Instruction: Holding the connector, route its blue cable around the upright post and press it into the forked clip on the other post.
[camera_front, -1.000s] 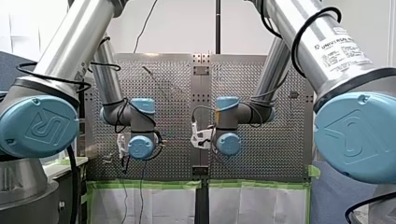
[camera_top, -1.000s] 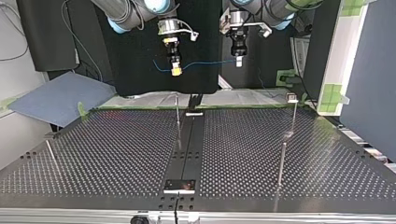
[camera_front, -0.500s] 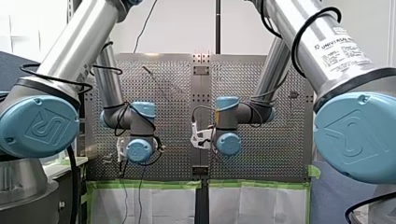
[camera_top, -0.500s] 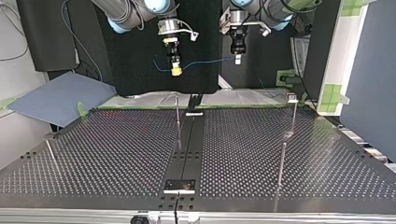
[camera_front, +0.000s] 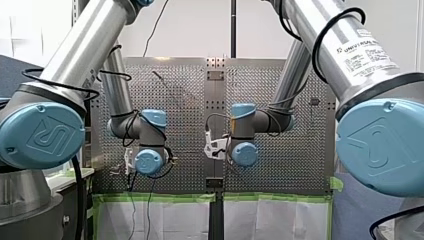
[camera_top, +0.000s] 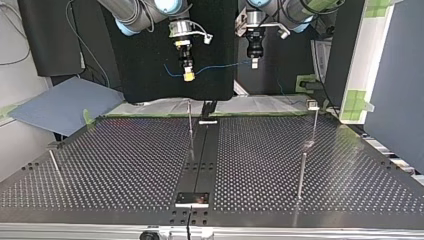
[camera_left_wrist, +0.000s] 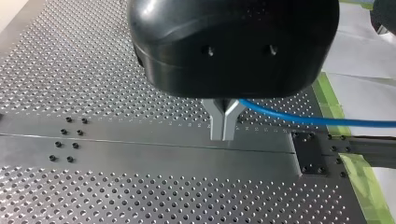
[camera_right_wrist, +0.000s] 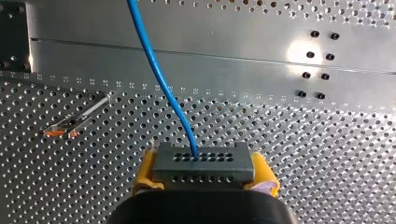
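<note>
Your right claw (camera_right_wrist: 204, 176) is clamping its yellow pads (camera_right_wrist: 145, 170) on both ends of the connector (camera_right_wrist: 203, 158), a grey rectangular block dotted with small holes. The thin, glossy blue cable (camera_right_wrist: 159, 79) is running ahead from its face to your left claw (camera_left_wrist: 223, 127), whose metal fingers are pinching together on it above the shiny perforated table (camera_left_wrist: 70, 56).

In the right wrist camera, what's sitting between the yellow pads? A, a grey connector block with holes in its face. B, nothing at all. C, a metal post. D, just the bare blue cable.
A: my right gripper has its yellow pads shut on the grey connector, and the blue cable runs out of one of the holes in its face.
</note>
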